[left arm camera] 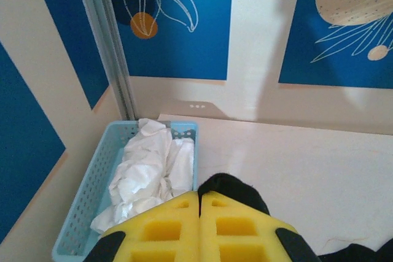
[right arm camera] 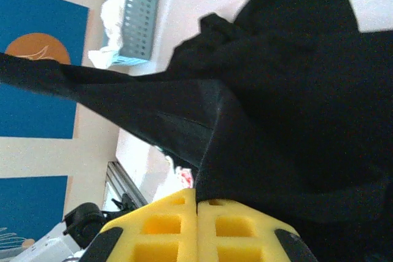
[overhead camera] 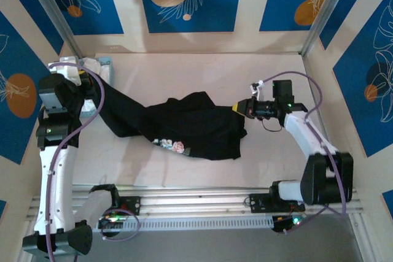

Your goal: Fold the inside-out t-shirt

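Note:
The inside-out t-shirt (overhead camera: 199, 126) is black and lies stretched across the middle of the table, with a small coloured print (overhead camera: 172, 145) at its near edge. My left gripper (overhead camera: 100, 98) is at the left by the basket, shut on one end of the t-shirt; a nub of black cloth (left arm camera: 236, 189) sticks out past the left gripper's (left arm camera: 198, 196) yellow pads. My right gripper (overhead camera: 239, 107) is shut on the t-shirt's right edge. In the right wrist view the black cloth (right arm camera: 276, 121) runs taut away from the right gripper (right arm camera: 196, 192), whose jaws are pressed together on it.
A light blue basket (left arm camera: 78, 216) holding a white cloth garment (left arm camera: 147, 170) stands in the far left corner (overhead camera: 105, 62), just beside my left gripper. Walls with blue panels enclose the table on three sides. A metal rail (overhead camera: 196, 197) runs along the near edge.

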Available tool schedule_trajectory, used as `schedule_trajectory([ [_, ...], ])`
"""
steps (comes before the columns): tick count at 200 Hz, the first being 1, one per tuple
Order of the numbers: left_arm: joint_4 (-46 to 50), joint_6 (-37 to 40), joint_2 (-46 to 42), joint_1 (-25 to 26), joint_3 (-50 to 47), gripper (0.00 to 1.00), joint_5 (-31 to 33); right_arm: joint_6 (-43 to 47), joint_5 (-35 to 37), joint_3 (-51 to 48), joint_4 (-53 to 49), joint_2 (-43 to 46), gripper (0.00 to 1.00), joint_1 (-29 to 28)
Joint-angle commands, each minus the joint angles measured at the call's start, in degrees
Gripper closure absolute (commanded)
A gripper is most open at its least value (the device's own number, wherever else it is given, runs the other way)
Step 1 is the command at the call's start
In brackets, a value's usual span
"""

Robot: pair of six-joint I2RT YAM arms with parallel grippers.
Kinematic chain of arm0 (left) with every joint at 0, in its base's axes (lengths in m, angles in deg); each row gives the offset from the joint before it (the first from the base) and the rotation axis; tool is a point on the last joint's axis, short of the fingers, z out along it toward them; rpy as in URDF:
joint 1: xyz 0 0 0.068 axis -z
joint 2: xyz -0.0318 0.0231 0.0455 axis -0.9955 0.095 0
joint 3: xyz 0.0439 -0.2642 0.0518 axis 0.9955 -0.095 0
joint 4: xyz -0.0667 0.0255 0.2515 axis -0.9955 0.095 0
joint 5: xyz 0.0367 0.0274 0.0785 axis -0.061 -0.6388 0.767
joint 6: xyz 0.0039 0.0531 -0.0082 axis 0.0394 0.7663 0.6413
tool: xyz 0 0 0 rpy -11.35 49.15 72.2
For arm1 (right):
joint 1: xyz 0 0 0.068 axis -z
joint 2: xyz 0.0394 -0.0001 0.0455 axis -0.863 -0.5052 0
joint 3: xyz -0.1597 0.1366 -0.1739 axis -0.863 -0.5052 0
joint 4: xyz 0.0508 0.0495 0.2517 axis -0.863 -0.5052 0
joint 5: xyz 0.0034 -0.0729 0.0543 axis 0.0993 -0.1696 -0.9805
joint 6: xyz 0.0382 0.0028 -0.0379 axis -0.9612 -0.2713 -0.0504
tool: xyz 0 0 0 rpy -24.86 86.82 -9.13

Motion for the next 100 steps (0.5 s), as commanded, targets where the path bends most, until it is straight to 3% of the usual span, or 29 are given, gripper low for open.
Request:
schedule_trajectory([
  [1, -3.83, -2.08, 0.3, -0.68, -1.56, 1.0, -2.59, -0.6, -2.05, -0.12, 3.97, -5.03, 1.0, -0.43],
  [50, -5.28, -2.04, 0.33, -0.64, -3.75, 1.0, -3.02, 0.3, -1.93, 0.79, 7.22, -14.03, 0.95, -0.68],
  [100, -5.82, -2.39, 0.35, -0.59, -3.93, 1.0, -4.01, 2.21, 1.11, -1.2, 6.39, -12.38, 0.81, 0.15],
])
